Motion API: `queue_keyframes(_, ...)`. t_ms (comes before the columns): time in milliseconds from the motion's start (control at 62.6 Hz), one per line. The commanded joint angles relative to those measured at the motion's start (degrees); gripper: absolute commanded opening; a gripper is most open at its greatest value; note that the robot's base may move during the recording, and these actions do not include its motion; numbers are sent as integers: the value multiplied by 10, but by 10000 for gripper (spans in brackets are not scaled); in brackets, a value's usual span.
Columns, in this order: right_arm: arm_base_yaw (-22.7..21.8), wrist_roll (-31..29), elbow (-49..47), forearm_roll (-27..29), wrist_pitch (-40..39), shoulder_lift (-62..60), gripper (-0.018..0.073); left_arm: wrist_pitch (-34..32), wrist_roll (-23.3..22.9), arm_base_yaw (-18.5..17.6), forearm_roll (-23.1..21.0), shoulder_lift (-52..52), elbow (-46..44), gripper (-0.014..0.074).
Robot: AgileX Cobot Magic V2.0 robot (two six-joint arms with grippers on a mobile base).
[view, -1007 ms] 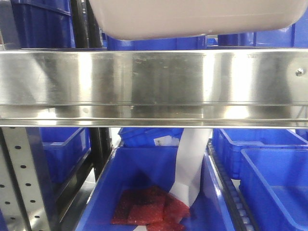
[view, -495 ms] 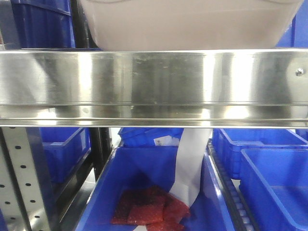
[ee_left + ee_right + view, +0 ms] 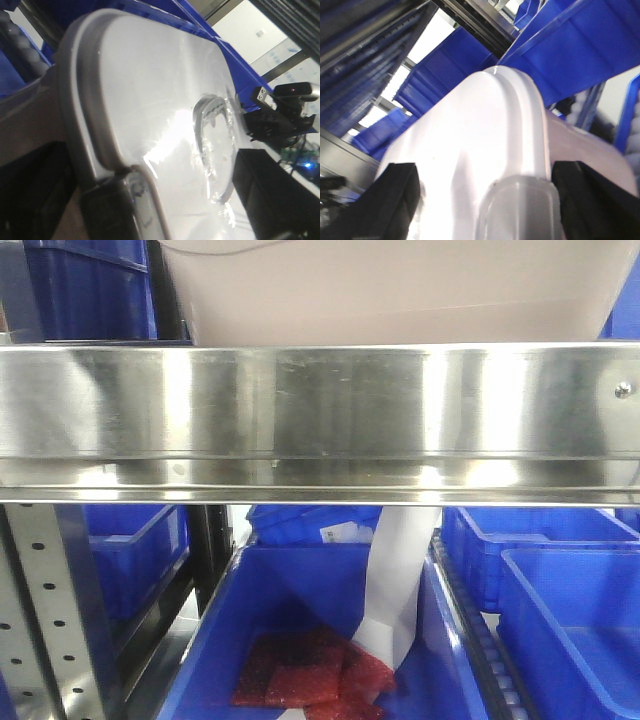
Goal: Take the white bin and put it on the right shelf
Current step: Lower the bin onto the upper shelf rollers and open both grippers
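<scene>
- Right gripper (image 3: 487,205): its two black fingers (image 3: 385,200) stand on either side of one end of the white bin (image 3: 485,120) and are clamped on it, with a clear latch (image 3: 517,210) sitting between them.
- Left gripper (image 3: 185,210): dark fingers (image 3: 272,195) flank an end of the bin's lid (image 3: 145,90). That wrist view is dim and full of glare, so I cannot tell whether they squeeze the lid or only sit beside it.
- The lid is pale grey-white with a rounded raised rim, and an oval sunken handle (image 3: 215,145) lies near the left gripper.
- A small black camera (image 3: 292,92) shows past the lid's far edge, at the upper right of the left wrist view.
- In the front view the bin fills the top of the picture, directly above the shelf (image 3: 320,410). Its pinkish wall sits level and runs down to the top edge of the shelf's shiny front rail, which hides the bin's base.
- A screw (image 3: 623,390) sits near the rail's right end, and a grey upright with holes (image 3: 45,610) stands below the rail on the left.
- Under the shelf a blue crate (image 3: 270,585) holds red packets (image 3: 300,670) and a white sheet (image 3: 400,580) leaning upright.
- More blue crates (image 3: 570,630) stand just beside it on the right.
</scene>
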Motion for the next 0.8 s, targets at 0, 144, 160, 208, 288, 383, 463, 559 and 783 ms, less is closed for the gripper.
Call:
queue_keyframes(0, -1, -55, -22, 55, -5, -21, 631, -8, 18, -7, -19, -30, -19, 516)
queue_keyframes(144, -1, -137, -22, 38, -49, -21, 631, -25, 48, -7, 43, -33, -19, 516)
queue_keyframes(160, -1, -146, -22, 35, -54, -21, 631, -30, 48, -7, 50, -33, -19, 516)
queue_keyframes(208, -1, -179, -22, 30, -69, -21, 631, -41, 49, -7, 70, -35, -20, 516)
queue_keyframes(288, -1, -223, -22, 24, -93, -21, 631, -56, 50, -7, 117, -36, -32, 516)
queue_keyframes(383, -1, -249, -22, 24, -106, -23, 631, -57, 50, -7, 154, -36, -53, 516)
queue_keyframes(463, -1, -250, -22, 24, -103, -27, 631, -48, 50, -7, 171, -36, -74, 515)
queue_keyframes(559, -1, -250, -22, 24, -93, -38, 631, -19, 49, -7, 173, -37, -108, 511)
queue_keyframes(783, -1, -238, -22, 24, -46, -91, 521, 44, 41, -7, 174, -75, -139, 405)
